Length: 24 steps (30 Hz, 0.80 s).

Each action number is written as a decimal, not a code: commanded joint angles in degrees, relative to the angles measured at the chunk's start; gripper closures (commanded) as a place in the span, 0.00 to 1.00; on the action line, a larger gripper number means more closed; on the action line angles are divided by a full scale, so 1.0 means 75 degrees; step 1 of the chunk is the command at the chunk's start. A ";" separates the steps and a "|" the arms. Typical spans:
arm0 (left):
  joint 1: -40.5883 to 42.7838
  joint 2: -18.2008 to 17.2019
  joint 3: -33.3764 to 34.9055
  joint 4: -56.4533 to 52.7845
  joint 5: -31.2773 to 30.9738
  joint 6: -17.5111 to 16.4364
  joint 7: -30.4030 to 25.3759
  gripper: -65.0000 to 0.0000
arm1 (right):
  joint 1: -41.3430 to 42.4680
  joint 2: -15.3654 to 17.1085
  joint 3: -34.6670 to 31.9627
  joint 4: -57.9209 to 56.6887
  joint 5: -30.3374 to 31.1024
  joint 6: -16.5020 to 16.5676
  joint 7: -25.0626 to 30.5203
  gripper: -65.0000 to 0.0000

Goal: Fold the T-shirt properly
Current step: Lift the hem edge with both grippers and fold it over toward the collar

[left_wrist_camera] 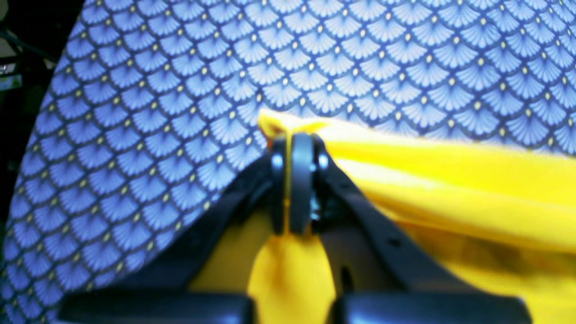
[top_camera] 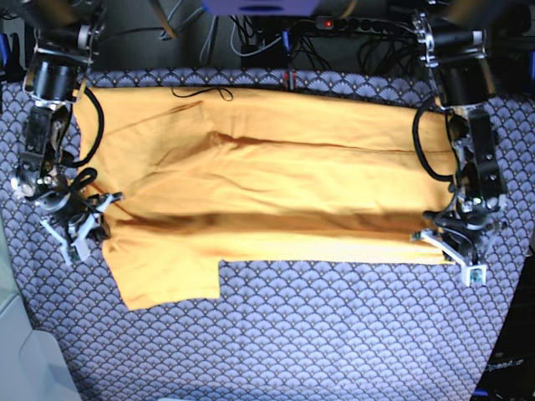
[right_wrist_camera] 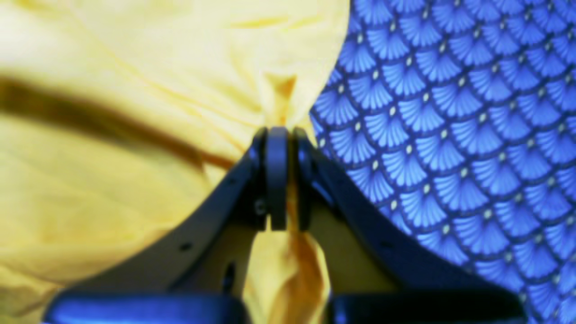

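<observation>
Both grippers have their fingers pressed together, pinching fabric: left gripper (left_wrist_camera: 292,180) on one end of the T-shirt (top_camera: 276,180), right gripper (right_wrist_camera: 282,177) on the other end, likely so the near edge lifts evenly for a lengthwise fold. Shirt lies spread across the table (top_camera: 334,334) between the two arms, one sleeve sticking out toward the front near the right gripper. Count: one shirt, two arms, one dark thread (top_camera: 201,90) at the far edge.

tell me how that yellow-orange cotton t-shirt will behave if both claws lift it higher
The yellow-orange cotton T-shirt is probably floppy: it bunches where the left claw and right claw pinch it. Its middle would likely sag between them. The loose sleeve should dangle.
</observation>
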 commanded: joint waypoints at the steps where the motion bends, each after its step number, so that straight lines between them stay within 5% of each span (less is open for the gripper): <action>1: -0.0034 -0.0102 -0.0036 0.0313 -0.0013 0.0039 -0.0141 1.00 | 0.0113 0.0142 0.0063 0.0241 0.0074 -0.0001 0.0003 1.00; 12: 0.1232 -0.0102 -0.0411 0.1637 -0.0013 0.0039 -0.0094 1.00 | -0.0555 -0.0127 0.1517 0.1941 0.0050 -0.0001 -0.1462 1.00; 24: 0.2240 -0.0090 -0.0622 0.2716 -0.0024 0.0027 -0.0094 1.00 | -0.2407 -0.1041 0.1634 0.4367 0.0050 -0.0001 -0.1509 1.00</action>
